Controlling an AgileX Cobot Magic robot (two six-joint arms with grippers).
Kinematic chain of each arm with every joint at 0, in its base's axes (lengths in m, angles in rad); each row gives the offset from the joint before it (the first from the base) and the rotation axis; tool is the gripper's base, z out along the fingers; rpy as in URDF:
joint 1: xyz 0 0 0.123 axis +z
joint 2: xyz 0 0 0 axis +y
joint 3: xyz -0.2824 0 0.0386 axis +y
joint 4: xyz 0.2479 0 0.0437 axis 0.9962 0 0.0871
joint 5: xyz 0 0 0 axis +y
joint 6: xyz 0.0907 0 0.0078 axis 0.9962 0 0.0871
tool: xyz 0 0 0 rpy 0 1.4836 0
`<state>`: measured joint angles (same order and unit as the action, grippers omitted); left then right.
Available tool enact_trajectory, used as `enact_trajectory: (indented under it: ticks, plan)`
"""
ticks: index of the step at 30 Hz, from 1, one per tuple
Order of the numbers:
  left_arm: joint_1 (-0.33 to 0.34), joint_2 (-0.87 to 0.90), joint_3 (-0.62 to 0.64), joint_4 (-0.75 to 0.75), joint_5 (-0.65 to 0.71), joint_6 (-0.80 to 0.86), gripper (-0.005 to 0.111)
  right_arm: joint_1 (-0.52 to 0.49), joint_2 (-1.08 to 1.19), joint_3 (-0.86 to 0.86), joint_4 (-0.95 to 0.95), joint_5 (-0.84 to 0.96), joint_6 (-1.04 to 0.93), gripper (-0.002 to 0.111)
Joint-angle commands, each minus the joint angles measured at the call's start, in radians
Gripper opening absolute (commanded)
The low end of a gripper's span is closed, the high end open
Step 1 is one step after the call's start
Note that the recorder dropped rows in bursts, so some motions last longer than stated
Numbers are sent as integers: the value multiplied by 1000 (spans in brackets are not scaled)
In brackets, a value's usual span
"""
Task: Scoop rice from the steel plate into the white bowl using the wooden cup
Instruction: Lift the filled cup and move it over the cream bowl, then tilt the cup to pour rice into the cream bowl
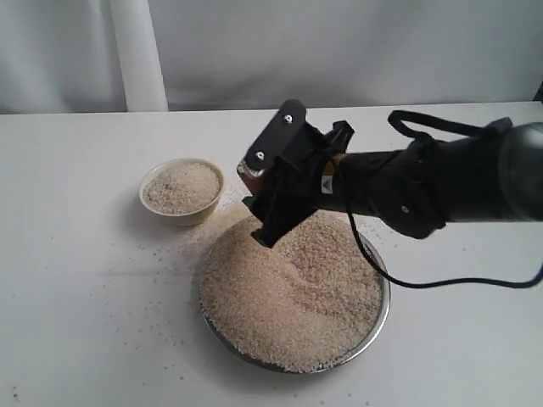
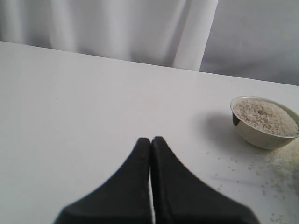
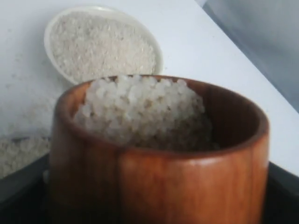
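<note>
We see the right claw clamped on the wooden cup, heaped with rice.
Cup hangs over the far-left edge of the steel plate, near the white bowl, which sits left of the plate on the worktop, rice-filled. Left claw pinched together, holding nothing.

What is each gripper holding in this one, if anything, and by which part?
The right gripper holds the wooden cup by its outer wall, jaws on opposite sides. The left gripper is shut, empty.
</note>
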<state>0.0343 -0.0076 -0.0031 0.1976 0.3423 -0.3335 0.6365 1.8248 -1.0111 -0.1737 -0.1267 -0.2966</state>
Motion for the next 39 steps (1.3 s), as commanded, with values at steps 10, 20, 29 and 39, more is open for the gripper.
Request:
enact_trajectory:
  ticks: [10, 20, 29, 39]
  plan:
    - [0, 8, 3, -5, -8, -6, 0, 122, 286, -649, -83, 543, 9, 0]
    - [0, 8, 3, -5, -8, -6, 0, 192, 529, -1097, -346, 961, 16, 0]
    - [0, 8, 3, -5, -8, -6, 0, 206, 580, -1120, -521, 1038, 58, 0]
    - [0, 8, 3, -5, -8, -6, 0, 234, 591, -1120, -628, 1050, 85, 0]
